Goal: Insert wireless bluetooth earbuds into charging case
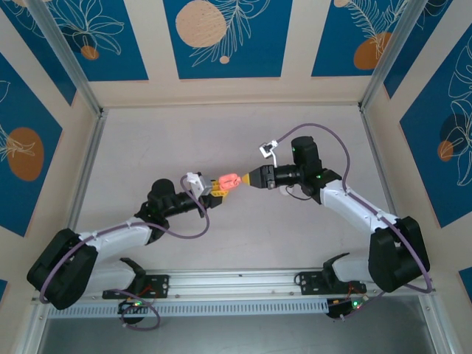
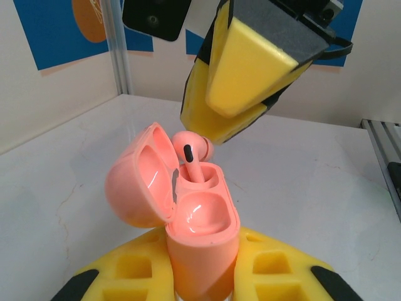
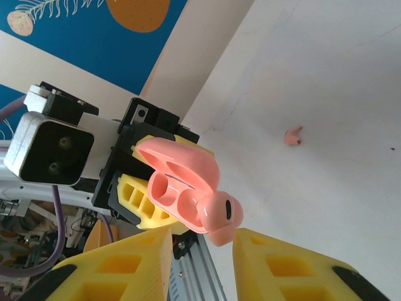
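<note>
While the left gripper (image 1: 214, 187) clamps the open case (image 2: 203, 244), the right gripper (image 3: 202, 241) sits narrow about the earbud (image 2: 191, 150) standing in it, hold unclear. A second earbud (image 3: 292, 135) lies at the case's two o'clock from the right wrist.

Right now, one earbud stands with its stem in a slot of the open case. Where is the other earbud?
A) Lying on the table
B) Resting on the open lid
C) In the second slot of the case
A: the loose earbud lies by itself on the white table, apart from the charging case, whose second slot is empty in the left wrist view.
</note>
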Controlling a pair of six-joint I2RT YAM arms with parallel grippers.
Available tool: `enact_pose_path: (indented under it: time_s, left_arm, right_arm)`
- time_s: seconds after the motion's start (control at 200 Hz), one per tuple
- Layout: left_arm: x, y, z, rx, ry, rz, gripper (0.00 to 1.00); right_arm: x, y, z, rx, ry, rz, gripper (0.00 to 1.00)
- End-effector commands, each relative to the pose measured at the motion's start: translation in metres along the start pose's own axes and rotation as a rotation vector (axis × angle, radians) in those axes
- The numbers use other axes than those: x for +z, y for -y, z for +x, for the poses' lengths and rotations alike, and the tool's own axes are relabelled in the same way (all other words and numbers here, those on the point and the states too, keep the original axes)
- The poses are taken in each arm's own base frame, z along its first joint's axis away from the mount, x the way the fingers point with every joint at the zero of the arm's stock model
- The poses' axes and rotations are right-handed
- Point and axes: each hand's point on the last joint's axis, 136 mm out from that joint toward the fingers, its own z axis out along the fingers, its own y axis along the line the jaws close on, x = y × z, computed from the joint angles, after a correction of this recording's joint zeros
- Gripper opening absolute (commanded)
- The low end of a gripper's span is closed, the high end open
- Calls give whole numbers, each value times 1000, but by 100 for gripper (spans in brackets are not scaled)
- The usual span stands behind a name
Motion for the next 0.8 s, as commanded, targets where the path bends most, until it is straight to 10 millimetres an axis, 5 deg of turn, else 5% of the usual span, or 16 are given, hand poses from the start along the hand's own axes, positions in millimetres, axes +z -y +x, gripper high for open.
enact_pose_path:
  time_s: [0.0,0.795]
  left_arm:
    - [0,6,-15,33,35,25,11]
    - [-6,4,-11,36,10,-4,11]
  right_arm:
    - [4,-14,-7,-24,-11,-44,31]
    - [9,-23,-2,-39,-32,-60,21]
